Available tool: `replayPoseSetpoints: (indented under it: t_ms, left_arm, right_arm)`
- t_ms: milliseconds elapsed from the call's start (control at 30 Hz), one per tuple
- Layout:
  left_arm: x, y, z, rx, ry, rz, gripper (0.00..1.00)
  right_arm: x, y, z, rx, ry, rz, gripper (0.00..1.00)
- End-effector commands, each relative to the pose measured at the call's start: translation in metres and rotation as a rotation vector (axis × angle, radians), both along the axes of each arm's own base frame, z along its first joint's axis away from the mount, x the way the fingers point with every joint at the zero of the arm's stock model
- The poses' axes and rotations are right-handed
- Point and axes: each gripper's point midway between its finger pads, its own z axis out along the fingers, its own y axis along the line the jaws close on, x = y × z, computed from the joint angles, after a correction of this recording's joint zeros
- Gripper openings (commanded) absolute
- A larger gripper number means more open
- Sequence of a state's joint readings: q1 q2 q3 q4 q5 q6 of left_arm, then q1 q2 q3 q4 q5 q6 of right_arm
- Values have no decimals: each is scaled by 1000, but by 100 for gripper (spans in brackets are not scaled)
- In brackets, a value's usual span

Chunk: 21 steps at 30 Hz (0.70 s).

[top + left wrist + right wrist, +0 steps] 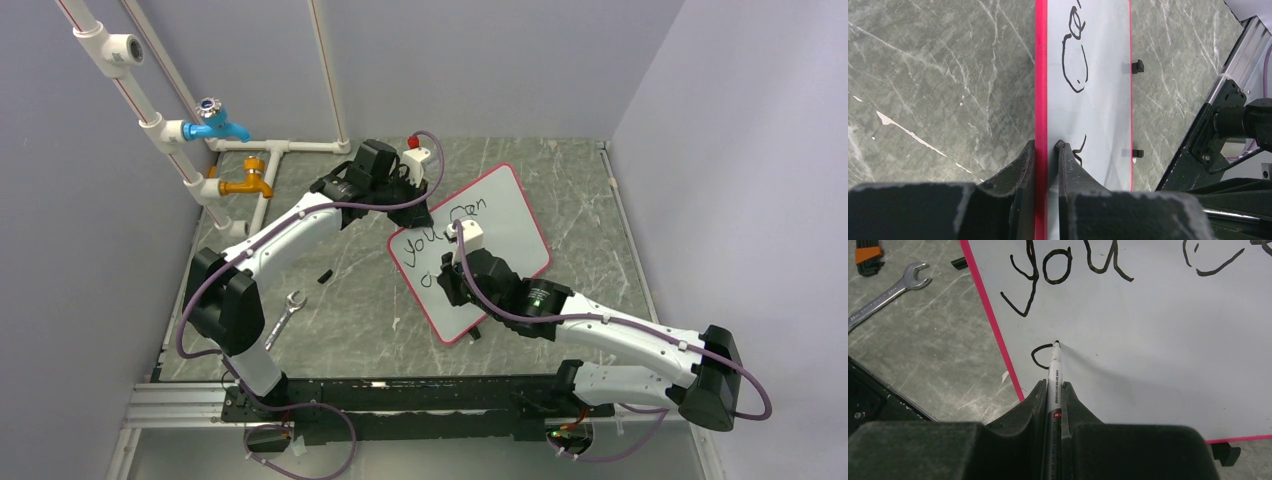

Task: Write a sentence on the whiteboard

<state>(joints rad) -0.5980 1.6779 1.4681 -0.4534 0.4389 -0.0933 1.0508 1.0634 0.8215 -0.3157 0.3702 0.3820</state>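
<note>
Wrench (283, 317) on grey marbled table (585, 205); blue tap (216, 123), orange tap (250, 184) on white pipes (96, 31).

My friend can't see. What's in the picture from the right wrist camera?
The right gripper holds a marker, tip on the whiteboard at a half-drawn loop under the word "you". A wrench lies on the table beside the board.

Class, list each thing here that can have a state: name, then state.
whiteboard: partly written on, rim clamped
marker: uncapped, tip touching the whiteboard
left gripper: shut on the whiteboard's rim
right gripper: shut on the marker
wrench: lying flat on the table
</note>
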Motion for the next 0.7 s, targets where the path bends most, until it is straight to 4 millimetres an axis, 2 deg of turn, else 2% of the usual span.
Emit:
replayPoseSetpoints:
  t_ms: [0, 300, 500, 667]
  left_arm:
    - [25, 19, 12, 71, -152, 76, 0]
    - [26, 18, 12, 72, -151, 75, 0]
    - [26, 18, 11, 75, -148, 76, 0]
    - [24, 17, 13, 64, -150, 67, 0]
  right_arm:
    - [4, 0, 10, 21, -22, -16, 0]
    - [-9, -18, -15, 3, 26, -36, 0]
    - [-8, -28, -15, -11, 23, -71, 0]
    - [-3, -37, -1, -3, -3, -130, 0]
